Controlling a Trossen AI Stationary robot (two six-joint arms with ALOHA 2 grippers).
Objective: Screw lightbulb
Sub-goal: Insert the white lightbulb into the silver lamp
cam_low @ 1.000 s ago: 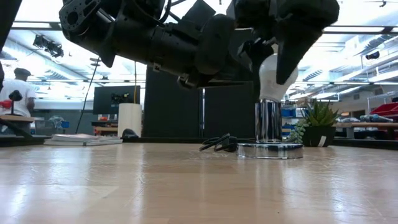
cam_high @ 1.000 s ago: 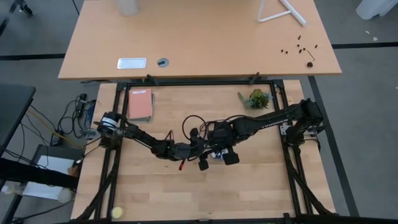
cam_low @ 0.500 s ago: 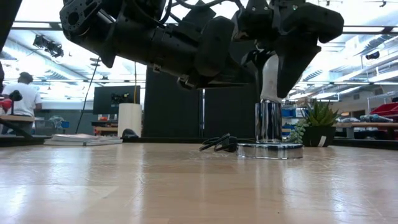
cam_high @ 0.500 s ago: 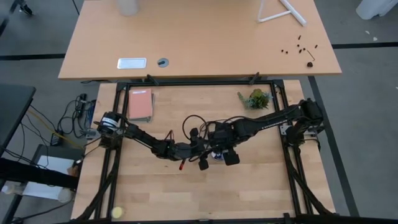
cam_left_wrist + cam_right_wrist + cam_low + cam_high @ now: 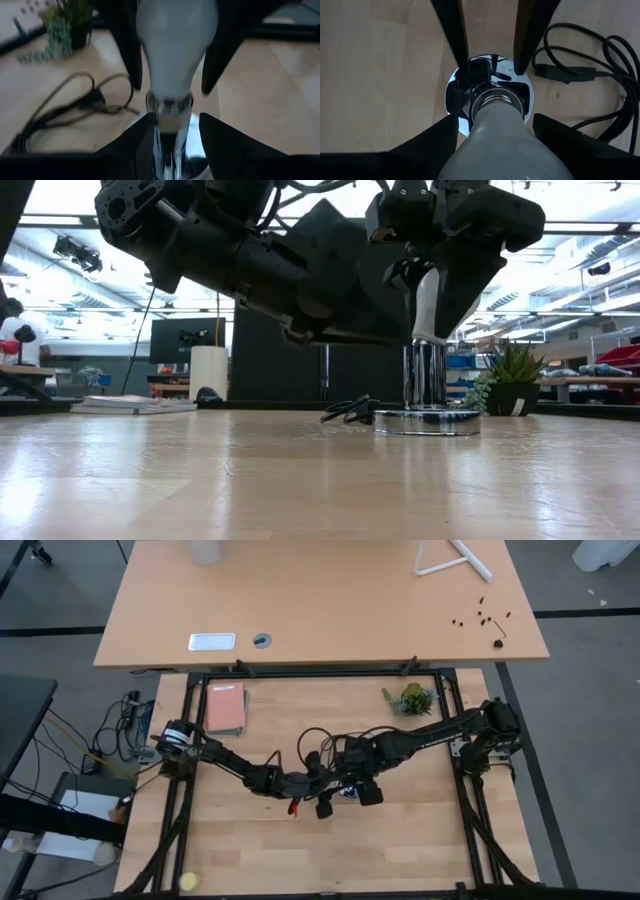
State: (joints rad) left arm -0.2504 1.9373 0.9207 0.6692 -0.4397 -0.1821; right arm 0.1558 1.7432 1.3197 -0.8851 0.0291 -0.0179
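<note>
I am working mid-table, where the lightbulb (image 5: 428, 305) is standing upright in the chrome socket post (image 5: 424, 375) on its round base (image 5: 425, 421), cord (image 5: 592, 75) trailing beside it. My right gripper (image 5: 432, 290) is reaching down over the bulb with its fingers (image 5: 220, 55) pressed against the glass on both sides, gripping it. My left gripper (image 5: 172, 137) is part open beside the socket post, not clamping it. To do this turn well, I am thinking I should keep the wrist axis lined up with the post, squeeze only lightly on the glass, and let a left hold take the twist so the base is not sliding or dragging the cord.
</note>
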